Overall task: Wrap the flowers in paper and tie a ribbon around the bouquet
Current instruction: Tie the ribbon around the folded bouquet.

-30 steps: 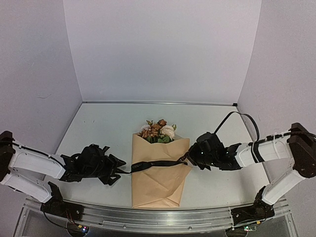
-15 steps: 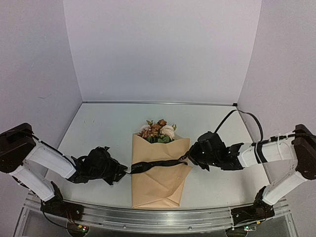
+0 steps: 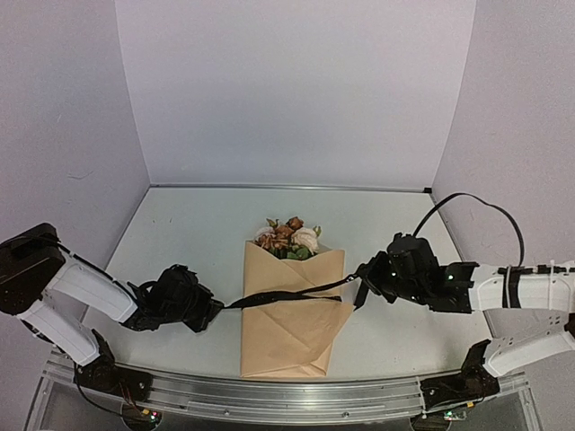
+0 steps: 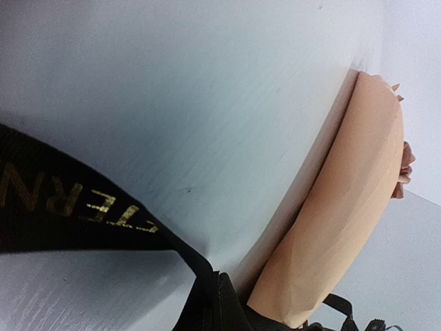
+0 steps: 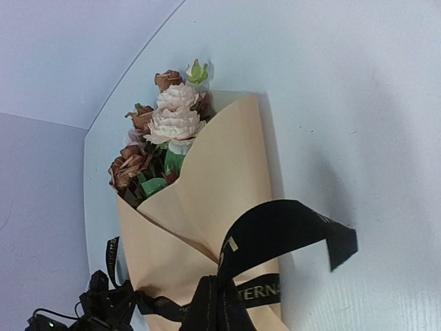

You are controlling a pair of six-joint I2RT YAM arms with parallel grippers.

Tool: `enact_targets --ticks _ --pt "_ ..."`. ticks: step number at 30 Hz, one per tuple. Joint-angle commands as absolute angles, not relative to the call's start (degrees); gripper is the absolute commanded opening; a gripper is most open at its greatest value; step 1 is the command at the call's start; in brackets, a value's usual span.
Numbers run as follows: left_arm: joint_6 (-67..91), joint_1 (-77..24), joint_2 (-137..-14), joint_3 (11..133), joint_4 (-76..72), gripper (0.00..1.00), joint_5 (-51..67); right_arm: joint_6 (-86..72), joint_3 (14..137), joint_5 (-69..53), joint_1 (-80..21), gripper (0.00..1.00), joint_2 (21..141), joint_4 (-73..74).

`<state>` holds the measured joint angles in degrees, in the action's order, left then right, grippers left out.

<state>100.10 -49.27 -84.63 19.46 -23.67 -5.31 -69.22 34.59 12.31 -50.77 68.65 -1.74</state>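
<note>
Centrally on the pale grey-white table [image 3: 180, 233] lies the bouquet [image 3: 292, 269]. It is a cone of matte tan-peach kraft paper [image 3: 287, 341] folded around a small bunch of pale pink and rusty-brown flowers [image 3: 287, 238] with green leaves. The blooms point toward the far wall and show above the paper's rim, and the cone's narrow end lies near the front edge of the table.

A long narrow black satin ribbon [image 3: 296, 292] with gold lettering runs in a nearly straight line across the middle of the cone, from one arm to the other, and sits a little higher at its right end.

The left gripper [image 3: 214, 308] is low over the table just left of the paper. Its jaws are pressed together on the ribbon's left end, and in the left wrist view the lettered band [image 4: 69, 207] runs down into the black fingers [image 4: 220, 307], with the paper's edge [image 4: 344, 193] beside it.

The right gripper [image 3: 362, 278] is just beside the paper's right edge, its jaws likewise clamped on the ribbon. In the right wrist view the ribbon [image 5: 275, 231] gathers into the fingers [image 5: 217, 310] at the bottom edge, and a loose tail curls out over the table to the right. From there the flowers [image 5: 169, 124] stand clear above the folded paper [image 5: 207, 186]. Whether the ribbon is knotted cannot be made out.
</note>
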Motion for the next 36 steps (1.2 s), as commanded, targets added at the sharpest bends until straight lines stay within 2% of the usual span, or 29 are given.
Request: enact_targets --ticks 1,7,12,20,31,36 --pt "92.7 -45.3 -76.8 19.7 -14.8 0.0 -10.8 -68.0 28.6 15.7 -48.7 0.0 63.4 4.2" --pt "88.5 -40.2 -71.2 16.9 -10.8 0.0 -11.2 -67.6 21.4 13.4 -41.4 0.0 58.7 7.9" --pt "83.8 -34.9 -67.4 14.4 -7.4 0.0 -10.2 -64.6 21.0 13.9 -35.8 0.0 56.2 15.2" --pt "67.4 -14.4 -62.3 14.1 -1.6 0.0 0.2 -62.5 20.7 12.0 -27.9 0.0 56.9 19.5" --pt "55.3 12.8 -68.8 17.3 -1.2 0.0 13.6 -58.6 19.9 7.8 -15.4 0.0 57.2 21.7" --pt "52.4 20.5 -69.9 18.5 1.0 0.0 15.3 -56.5 20.6 4.5 -7.9 0.0 56.9 22.1"
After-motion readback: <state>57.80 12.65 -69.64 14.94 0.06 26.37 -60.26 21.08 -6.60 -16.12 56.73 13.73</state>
